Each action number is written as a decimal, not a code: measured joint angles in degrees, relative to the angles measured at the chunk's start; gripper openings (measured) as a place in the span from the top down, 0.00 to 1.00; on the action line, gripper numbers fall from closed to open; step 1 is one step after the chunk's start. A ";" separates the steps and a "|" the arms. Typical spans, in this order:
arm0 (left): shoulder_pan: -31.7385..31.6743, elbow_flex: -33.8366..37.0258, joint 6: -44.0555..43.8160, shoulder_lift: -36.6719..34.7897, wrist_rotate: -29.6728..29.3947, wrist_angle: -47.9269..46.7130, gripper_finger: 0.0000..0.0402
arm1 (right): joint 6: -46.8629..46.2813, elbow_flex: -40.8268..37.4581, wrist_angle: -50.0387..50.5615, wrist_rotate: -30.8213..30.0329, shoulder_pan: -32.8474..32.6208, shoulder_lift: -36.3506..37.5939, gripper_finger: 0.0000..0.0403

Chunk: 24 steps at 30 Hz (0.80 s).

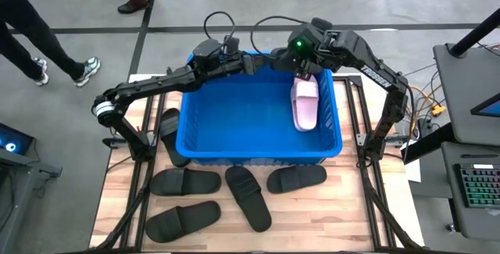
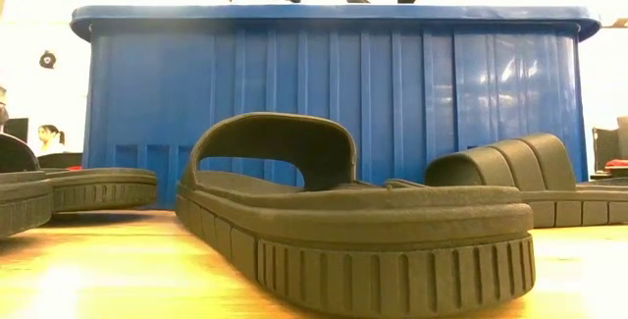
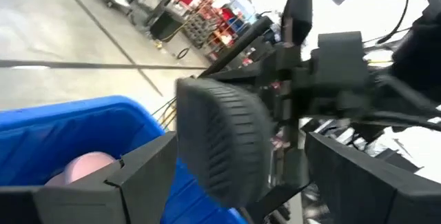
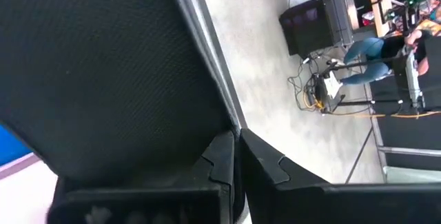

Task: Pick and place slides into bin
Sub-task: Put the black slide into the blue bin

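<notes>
The blue bin (image 1: 258, 159) stands mid-table, and a pink slide (image 1: 305, 104) lies on its floor near the right wall. My left gripper (image 1: 262, 62) reaches level over the bin's far rim with a black slide (image 3: 220, 141) between its fingers. My right gripper (image 1: 303, 70) is shut on that slide's edge, above the pink one. Several more black slides (image 1: 248, 197) rest sole-down on the wood in front of the bin and beside its left wall (image 1: 168, 133). My left gripper has the black slide between its two widely spread fingers (image 3: 131, 176), and the rounded, ribbed sole end (image 3: 227, 162) faces the wrist camera. The fingers come level from the table's left. The slide is lifted clear above the bin's far rim. The touching spots are hidden by the slide. My right gripper's shut fingertips (image 4: 227, 158) hold the edge of the black slide (image 4: 207, 93).
The bin's high walls (image 2: 334, 74) rise behind the black slides on the near table. A keyboard (image 1: 476, 184) and a stand sit off the table's right side. People's legs (image 1: 31, 51) show on the floor beyond the far left corner.
</notes>
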State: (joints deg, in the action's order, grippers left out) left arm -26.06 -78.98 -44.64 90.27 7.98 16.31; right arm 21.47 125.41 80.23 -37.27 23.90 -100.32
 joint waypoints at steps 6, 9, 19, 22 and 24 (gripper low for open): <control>0.92 -0.26 0.03 -0.03 0.14 0.20 0.25 | 0.28 -0.77 -2.29 -0.11 0.11 -0.10 0.98; 1.11 -0.26 0.01 0.28 0.16 -0.09 0.25 | 0.23 -0.81 -2.85 -0.09 -0.03 -0.37 0.98; 1.09 -0.26 -0.06 2.25 -0.02 -0.79 0.25 | 0.02 -0.83 -2.82 -0.13 -1.41 -2.62 0.98; 1.04 -0.26 -1.42 2.29 -0.04 -1.18 0.25 | -0.44 -0.81 -2.82 -0.11 -1.67 -2.94 0.98; 0.91 -0.26 -1.54 2.29 -0.04 -0.81 0.25 | -0.46 -0.76 -2.82 -0.18 -1.81 -2.88 0.98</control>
State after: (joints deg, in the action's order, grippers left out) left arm -25.15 -79.24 -46.18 92.55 7.94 15.50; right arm 21.02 124.65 77.41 -37.46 22.08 -103.21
